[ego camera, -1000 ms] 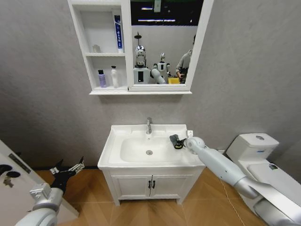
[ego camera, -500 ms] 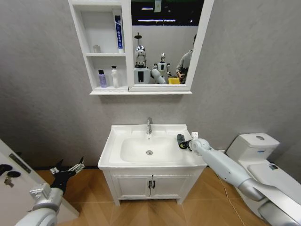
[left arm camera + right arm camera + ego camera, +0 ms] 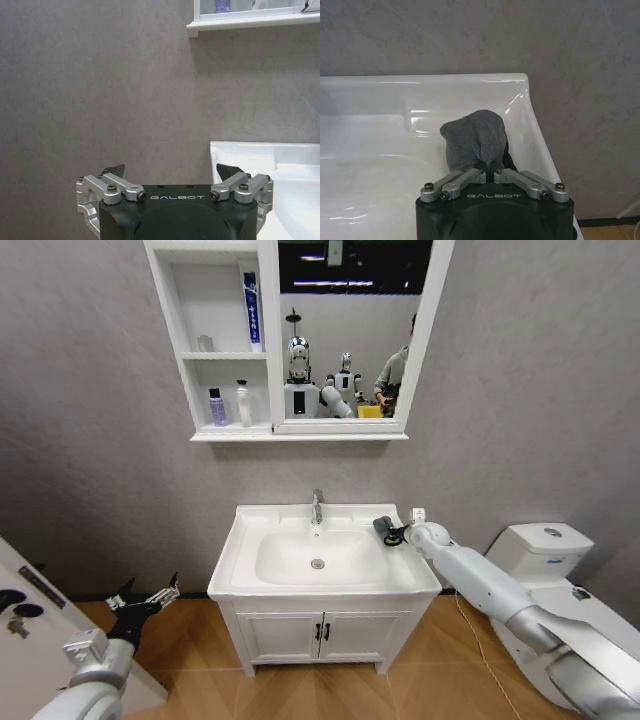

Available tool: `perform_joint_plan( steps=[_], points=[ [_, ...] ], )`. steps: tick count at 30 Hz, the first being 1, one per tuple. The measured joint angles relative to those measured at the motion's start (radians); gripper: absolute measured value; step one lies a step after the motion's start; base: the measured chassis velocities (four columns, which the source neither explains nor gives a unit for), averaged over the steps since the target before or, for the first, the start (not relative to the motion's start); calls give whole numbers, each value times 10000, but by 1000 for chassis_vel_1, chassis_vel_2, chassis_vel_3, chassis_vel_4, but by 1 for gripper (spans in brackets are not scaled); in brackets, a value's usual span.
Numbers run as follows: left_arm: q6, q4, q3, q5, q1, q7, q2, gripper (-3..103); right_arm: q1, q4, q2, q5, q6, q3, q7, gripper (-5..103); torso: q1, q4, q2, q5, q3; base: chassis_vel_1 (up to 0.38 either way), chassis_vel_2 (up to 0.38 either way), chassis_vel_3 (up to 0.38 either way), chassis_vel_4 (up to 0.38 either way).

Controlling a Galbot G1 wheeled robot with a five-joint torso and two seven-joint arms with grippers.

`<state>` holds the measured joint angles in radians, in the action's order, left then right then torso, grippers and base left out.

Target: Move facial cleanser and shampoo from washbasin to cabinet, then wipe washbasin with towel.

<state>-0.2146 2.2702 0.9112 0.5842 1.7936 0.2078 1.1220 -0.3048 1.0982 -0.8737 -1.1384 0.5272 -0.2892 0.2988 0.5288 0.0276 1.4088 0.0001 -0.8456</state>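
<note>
I've dragged the towel [image 3: 384, 528] with my right gripper [image 3: 392, 531], jaws clamped on it, from beside the bowl to the washbasin [image 3: 300, 585] rim's back right corner; wiping continues. Left gripper [image 3: 150, 597] idles lower left, jaws apart.

On the cabinet [image 3: 215, 340]: one blue tube [image 3: 251, 308], one purple bottle [image 3: 217, 407], one white bottle [image 3: 243, 403]; below it, one washbasin [image 3: 235, 540], one towel [image 3: 384, 530]

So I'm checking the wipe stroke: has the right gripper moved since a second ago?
Yes. The right gripper, shut on the towel, has shifted away from the tap, toward the washbasin's back right corner.
</note>
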Motion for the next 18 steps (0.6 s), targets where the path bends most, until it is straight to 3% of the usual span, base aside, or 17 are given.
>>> perform_joint_plan(
  steps=[15,18],
  points=[
    [0,0,0,0,0,0,0,100,341,-842,-326,413,-224,-378,-398,0,0,2,0,-1,0,0,0,0,0],
    [0,0,0,0,0,0,0,100,268,-799,-347,439,-221,-330,-378,10,0,-1,0,-1,0,0,0,0,0]
  ],
)
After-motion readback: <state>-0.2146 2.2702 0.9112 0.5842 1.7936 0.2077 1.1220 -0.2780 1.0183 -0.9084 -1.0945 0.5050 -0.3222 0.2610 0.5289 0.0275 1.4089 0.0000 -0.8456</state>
